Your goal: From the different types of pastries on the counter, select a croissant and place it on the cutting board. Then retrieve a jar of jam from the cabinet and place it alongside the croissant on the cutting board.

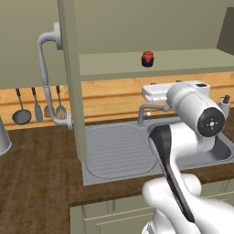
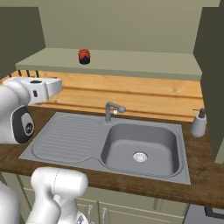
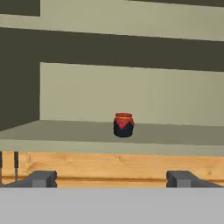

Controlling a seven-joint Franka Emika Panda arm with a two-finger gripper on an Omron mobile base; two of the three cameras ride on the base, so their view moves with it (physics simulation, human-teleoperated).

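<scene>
Kitchen: wooden bench (image 2: 199, 168) with a grey sink (image 2: 141, 148) below an open cabinet (image 2: 131, 61). The jam jar (image 3: 124, 125) stands upright on the cabinet shelf, ahead of me. My end effector (image 3: 112, 179) is spread wide, empty, well apart from the jar.

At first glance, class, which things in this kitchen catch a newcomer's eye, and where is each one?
A small dark jam jar with a red top stands upright, alone on the open cabinet shelf above the counter. Below it lies a grey sink with its tap. The open gripper faces the jar from a distance.
</scene>
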